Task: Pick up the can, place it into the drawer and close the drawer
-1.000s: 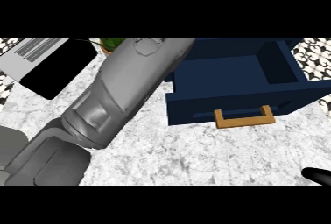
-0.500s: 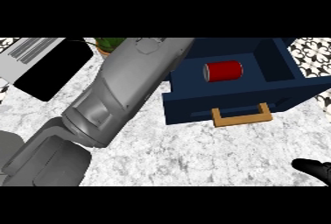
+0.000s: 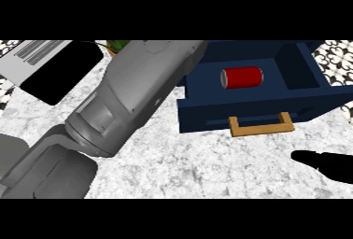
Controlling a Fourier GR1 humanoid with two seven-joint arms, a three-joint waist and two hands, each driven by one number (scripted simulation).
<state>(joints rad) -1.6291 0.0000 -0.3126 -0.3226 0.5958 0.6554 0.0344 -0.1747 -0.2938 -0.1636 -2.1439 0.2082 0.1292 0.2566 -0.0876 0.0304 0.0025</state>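
A red can [image 3: 242, 77] lies on its side inside the open dark blue drawer [image 3: 255, 109], which has a wooden handle [image 3: 260, 126] on its front. My left forearm [image 3: 131, 102] runs from the lower left up to the top edge beside the drawer's left side; its hand is out of the picture. My right hand [image 3: 328, 164] shows at the lower right edge, black, its fingers straight and pointing left. It holds nothing and sits on the near side of the handle, apart from it.
A black rectangular panel [image 3: 55, 74] and a grey striped object [image 3: 34, 51] lie at the top left on the marble counter [image 3: 207, 163]. A bit of green plant [image 3: 117, 45] shows at the top. Patterned tiles [image 3: 338, 53] border the drawer's right.
The drawer looked empty a second ago; the red can now lies in it. My right hand has come further into view from the lower right corner.
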